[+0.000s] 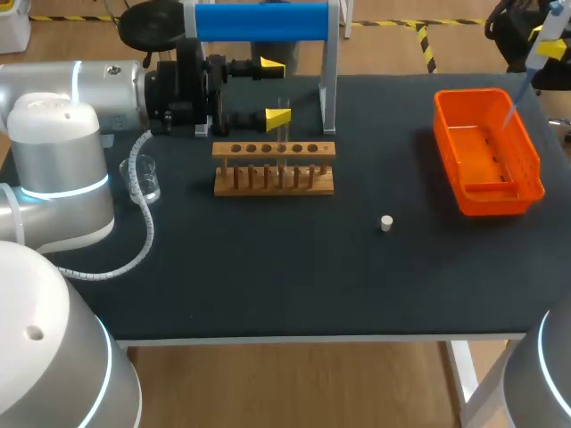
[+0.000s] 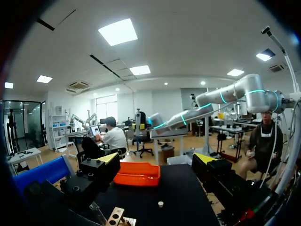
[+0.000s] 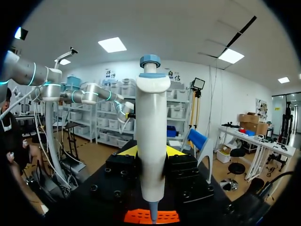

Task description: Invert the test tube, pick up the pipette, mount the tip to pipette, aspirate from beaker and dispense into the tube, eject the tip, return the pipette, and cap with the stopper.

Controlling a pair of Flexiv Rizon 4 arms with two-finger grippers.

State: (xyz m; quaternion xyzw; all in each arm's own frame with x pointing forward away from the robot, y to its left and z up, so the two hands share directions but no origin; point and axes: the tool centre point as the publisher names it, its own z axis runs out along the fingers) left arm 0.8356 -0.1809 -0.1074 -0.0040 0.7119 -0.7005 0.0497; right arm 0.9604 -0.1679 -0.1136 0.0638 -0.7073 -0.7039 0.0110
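Observation:
A wooden test tube rack (image 1: 274, 168) stands left of the table's middle, with a clear test tube (image 1: 284, 129) upright in it. My left gripper (image 1: 275, 91) hovers open just behind the rack, its nearer yellow fingertip beside the tube's top. In the left wrist view the left gripper (image 2: 157, 160) has nothing between its fingers. My right gripper (image 1: 546, 36) is at the far right, shut on the white pipette (image 3: 153, 136), whose thin tip (image 1: 513, 105) points down over the orange tray (image 1: 526, 169). A small white stopper (image 1: 386, 223) lies on the mat. The glass beaker (image 1: 143, 178) sits at the left.
The pipette stand with its blue bar (image 1: 259, 22) rises behind the rack. A coiled cable (image 1: 143, 232) loops by the beaker. The orange tray (image 3: 151, 216) lies under the pipette's tip. The dark mat (image 1: 294, 276) runs to the front edge.

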